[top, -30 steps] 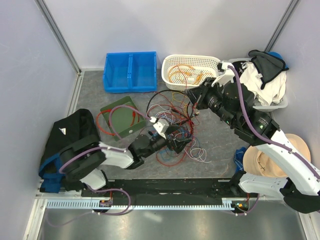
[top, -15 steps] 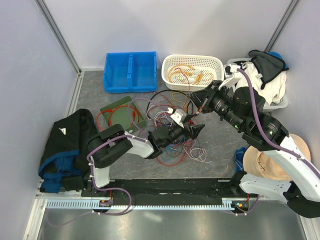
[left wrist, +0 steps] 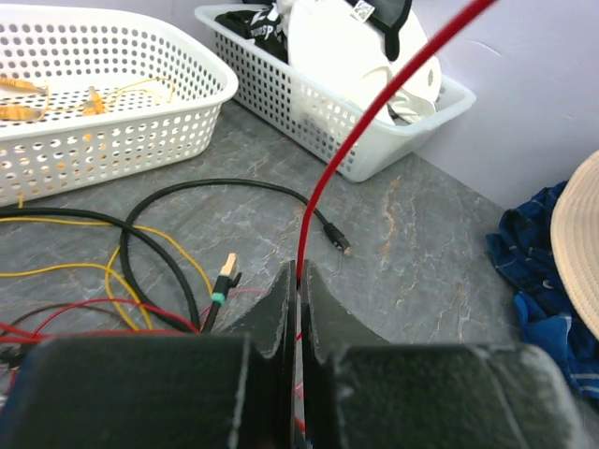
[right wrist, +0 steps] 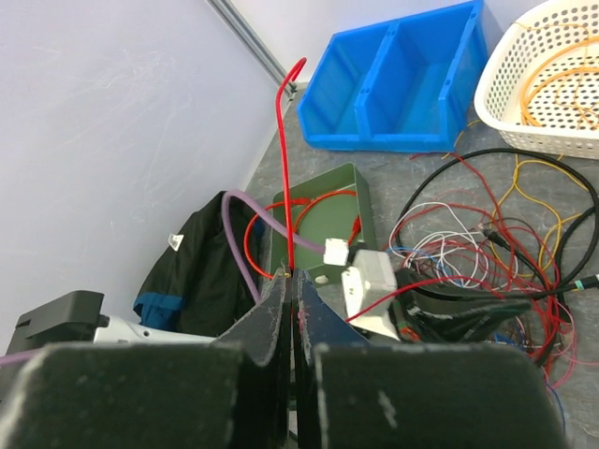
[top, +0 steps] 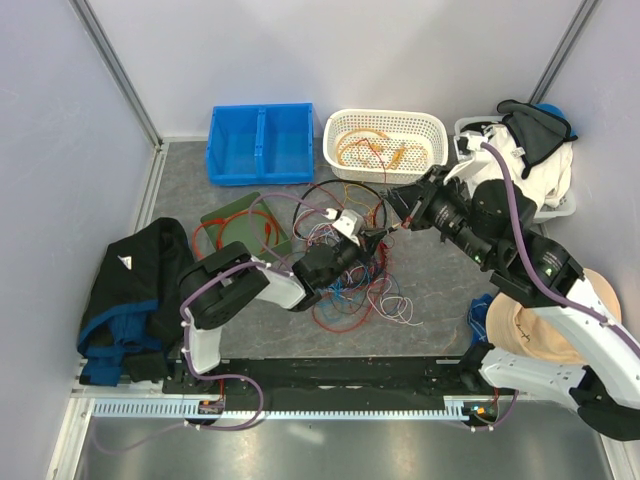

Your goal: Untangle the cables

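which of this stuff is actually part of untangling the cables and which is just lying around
Job: cables; red cable pinched by left gripper and right gripper; orange cables in white basket.

Lying about: blue bin, green tray, jacket, hat, blue cloth, clothes basket.

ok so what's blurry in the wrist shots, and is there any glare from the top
Left wrist view: the left pincer is a dark, soft blur up close; the red cable it pinches is sharp. Right wrist view: same, the right pincer blurred, the cables beyond crisp. Top view: even light, faint shadows, a pale sheen on the metal ledge.
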Robot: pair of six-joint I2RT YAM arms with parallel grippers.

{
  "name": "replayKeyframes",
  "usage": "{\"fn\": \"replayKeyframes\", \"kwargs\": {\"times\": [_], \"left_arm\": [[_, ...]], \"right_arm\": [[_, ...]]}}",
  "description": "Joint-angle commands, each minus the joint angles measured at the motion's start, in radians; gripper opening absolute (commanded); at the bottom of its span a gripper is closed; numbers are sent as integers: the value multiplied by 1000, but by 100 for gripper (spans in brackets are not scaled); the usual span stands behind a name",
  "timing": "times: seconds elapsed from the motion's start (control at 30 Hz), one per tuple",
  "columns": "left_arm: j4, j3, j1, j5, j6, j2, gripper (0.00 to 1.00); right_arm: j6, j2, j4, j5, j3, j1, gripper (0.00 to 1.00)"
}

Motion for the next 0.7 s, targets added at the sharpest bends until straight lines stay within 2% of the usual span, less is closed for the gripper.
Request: {"fn": "replayKeyframes", "kwargs": {"times": [0.0,0.13,0.17,0.2,0.23,0.27,0.3,0.33,0.37,0.43,0.47,0.53,0.57,0.67], "left_arm": [[373,-66,18,-4,-12,-101,2],[321,-188,52,-18,-50,-305,2],[221,-202,61,-19,-68,-480,2],[-140,-169,71,-30,-87,-572,2],[-446,-102,83,-47,-111,-665,2],[-692,92,86,-71,-108,-716,2],[-1059,186,87,-99,-93,-755,2],[-1192,271,89,-107,-63,-761,2],[-1286,419,89,-107,-56,-767,2],[-1528,543,89,-110,-39,-780,2],[-1588,650,89,-108,-32,-781,2],[-1732,754,89,-124,-12,-769,2],[-1772,854,89,-136,0,-761,2],[-1908,1017,89,-214,37,-718,2]], "right_arm": [[1,-46,6,49,-16,0,0],[-28,-101,-31,156,-38,0,0],[-45,-116,-37,191,-65,0,0],[-51,-133,-35,219,-84,0,3],[-56,-161,-35,272,-99,0,6],[-65,-173,-32,290,-131,0,10],[-70,-190,-31,305,-147,0,12],[-73,-195,-22,319,-160,0,19],[-77,-201,-12,317,-191,0,36],[-80,-207,18,307,-222,0,49],[-80,-205,29,290,-252,0,58],[-76,-201,51,270,-285,-2,64],[-74,-202,55,250,-292,-1,67],[-74,-202,87,207,-328,-2,68]]}}
